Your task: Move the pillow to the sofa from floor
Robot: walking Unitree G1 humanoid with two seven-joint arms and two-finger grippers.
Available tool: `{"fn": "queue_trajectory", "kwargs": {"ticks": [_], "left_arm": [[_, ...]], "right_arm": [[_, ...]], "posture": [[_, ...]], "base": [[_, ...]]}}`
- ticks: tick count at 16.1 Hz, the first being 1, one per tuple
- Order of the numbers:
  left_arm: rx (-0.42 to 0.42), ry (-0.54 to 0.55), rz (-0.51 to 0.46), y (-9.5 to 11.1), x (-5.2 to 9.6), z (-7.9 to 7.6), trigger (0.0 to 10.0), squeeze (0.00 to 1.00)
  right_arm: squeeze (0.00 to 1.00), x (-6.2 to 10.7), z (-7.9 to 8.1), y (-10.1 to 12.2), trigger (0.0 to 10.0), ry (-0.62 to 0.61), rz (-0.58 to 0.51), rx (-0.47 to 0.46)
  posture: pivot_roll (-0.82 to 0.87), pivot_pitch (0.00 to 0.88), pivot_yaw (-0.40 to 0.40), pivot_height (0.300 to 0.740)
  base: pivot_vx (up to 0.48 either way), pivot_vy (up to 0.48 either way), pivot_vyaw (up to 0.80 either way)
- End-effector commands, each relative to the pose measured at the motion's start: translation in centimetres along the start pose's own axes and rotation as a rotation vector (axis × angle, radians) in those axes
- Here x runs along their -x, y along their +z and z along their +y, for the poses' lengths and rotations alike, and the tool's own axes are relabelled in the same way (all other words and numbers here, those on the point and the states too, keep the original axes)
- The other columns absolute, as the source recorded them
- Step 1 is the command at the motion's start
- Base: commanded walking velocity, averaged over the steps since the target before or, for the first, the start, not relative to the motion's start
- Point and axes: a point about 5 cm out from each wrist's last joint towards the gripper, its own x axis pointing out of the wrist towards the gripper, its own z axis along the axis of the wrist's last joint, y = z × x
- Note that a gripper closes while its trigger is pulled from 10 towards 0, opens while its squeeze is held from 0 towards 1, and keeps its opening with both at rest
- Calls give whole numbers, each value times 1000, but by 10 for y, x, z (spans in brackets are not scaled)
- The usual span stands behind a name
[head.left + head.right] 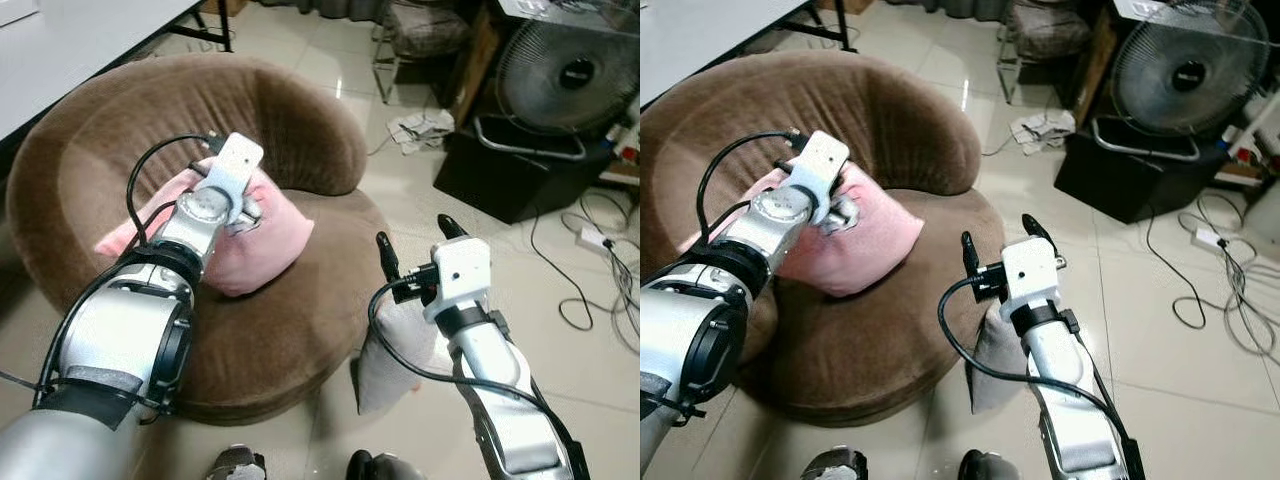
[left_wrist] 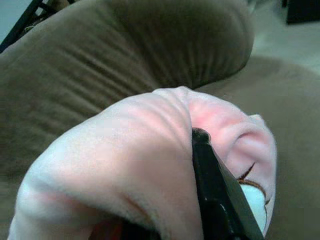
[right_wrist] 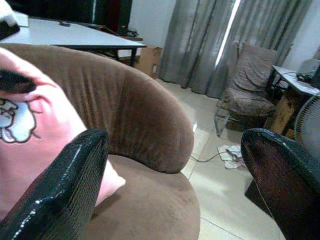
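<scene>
Gripping pink pillow (image 1: 262,243) with left gripper (image 2: 200,150) over brown sofa (image 1: 300,330) seat near backrest, holding right gripper (image 1: 412,248) released beside sofa's front edge.

Sofa backrest (image 1: 270,110) walls seat rear; front open; fan (image 1: 570,75) right.

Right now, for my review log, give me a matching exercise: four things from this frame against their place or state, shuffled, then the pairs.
Things:
1. pink pillow
2. left hand
3. right hand
4. fan

Places or states:
A. open, holding nothing, beside the brown sofa
B. standing on a black box at the far right
C. lying on the sofa seat
D. shut on pink fabric

Pairs: 1-C, 2-D, 3-A, 4-B
</scene>
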Motion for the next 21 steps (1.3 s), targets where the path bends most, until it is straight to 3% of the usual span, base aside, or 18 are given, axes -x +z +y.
{"fn": "queue_trajectory", "kwargs": {"ticks": [1,2,9,15,16,19,20,21], "left_arm": [[-36,32,22,-1,0,6,0,0],[-69,51,28,3,1,10,0,0],[-81,62,-43,31,1,16,0,0],[-94,79,-34,31,1,19,0,0],[-92,82,-37,33,1,21,0,1000],[-103,95,-62,44,2,23,0,1000],[-115,95,-62,45,2,23,8941,1000],[-117,93,-60,46,2,23,8941,1000]], "right_arm": [[0,4,0,1,10000,-10,10,4],[0,8,2,2,10000,-12,15,3],[0,7,-1,7,10000,-35,7,10],[0,12,4,6,10000,-34,17,3],[0,13,5,6,10000,-35,20,2],[0,14,5,4,10000,-46,28,-2],[0,14,5,4,10000,-48,28,-3],[0,14,6,4,10000,-48,28,-3]], "posture": [[-80,126,-7,740],[-90,135,-3,740],[-93,127,-1,740],[-110,134,16,740],[-119,132,22,740],[-124,123,29,740],[-126,118,34,740],[-126,118,34,740]], "base": [[0,0,0],[0,0,0],[0,0,0],[0,0,0],[0,0,0],[0,0,0],[0,0,0],[0,0,0]]}}
